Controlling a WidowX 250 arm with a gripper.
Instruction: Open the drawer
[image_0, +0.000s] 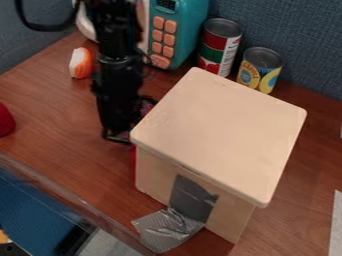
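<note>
Well, red object (5, 120): at nine o'clock on the surface (53, 120), well apart from the work.
Orange-and-white object (81, 63): between ten and eleven o'clock, left of the black arm (119, 75).
Gripper (117, 136): just under nine o'clock from the middle, pointing down beside the drawer box's left side; whether the jaws are apart, together or clamped on something, I cannot tell.
Red strip (133, 162): low on that same side, close to the gripper — possibly part of the drawer's front, though its handle cannot be made out.
Silver tape (167, 231): near six o'clock, crumpled at the foot of the box's near face.
Drawer box (220, 127): upright, pale, from the middle out towards three o'clock; how far its drawer stands out is hidden.
Cans (220, 42): one o'clock and between one and two, behind the box.
Slip risk: with so little room beside the box, jaws set slightly off could miss the handle or scrape the wall.
Drag risk: if the drawer binds, a hard pull could bring the whole light-looking box along, or twist it.
Tip risk: pulling upward rather than level might tilt it — and a push the wrong way could send it towards the cans.
</note>
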